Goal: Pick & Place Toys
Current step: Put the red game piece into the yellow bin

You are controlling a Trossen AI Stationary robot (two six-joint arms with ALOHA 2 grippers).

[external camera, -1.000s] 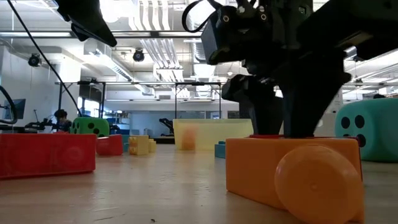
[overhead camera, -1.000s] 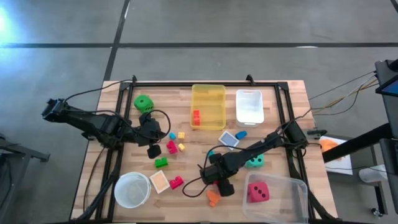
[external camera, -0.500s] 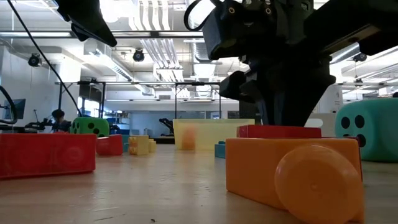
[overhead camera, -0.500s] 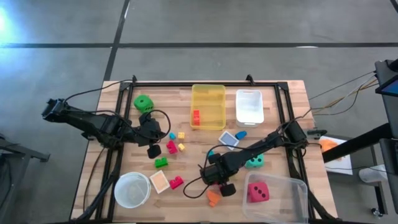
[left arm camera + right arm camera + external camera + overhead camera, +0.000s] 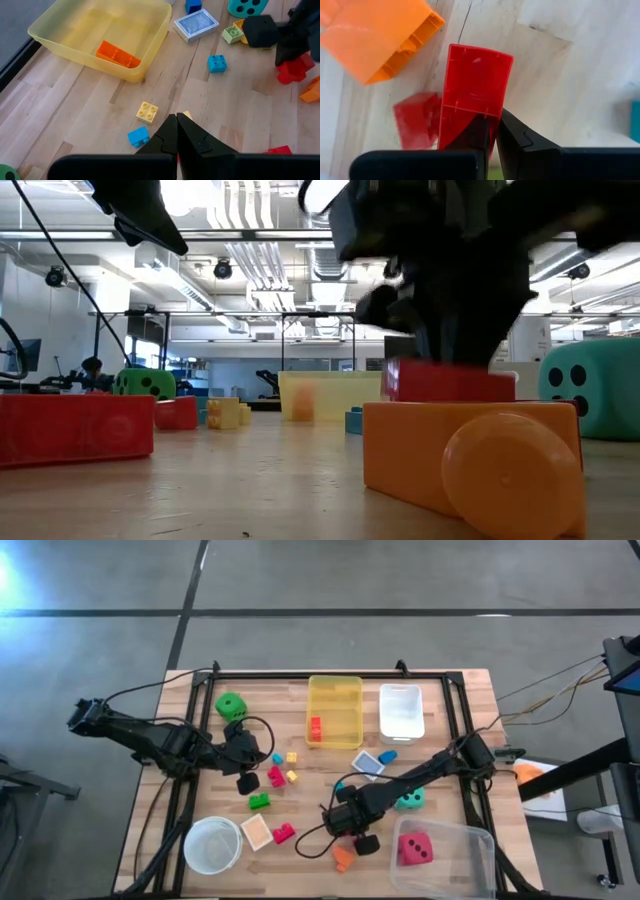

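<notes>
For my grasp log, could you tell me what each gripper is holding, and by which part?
The right gripper pinches a red block by one end. The left gripper is shut on nothing, above the table.

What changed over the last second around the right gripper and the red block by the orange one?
The right gripper closed on the red block and lifted it off the table, above the orange block. The left gripper, shut, and the other toys kept their places.
</notes>
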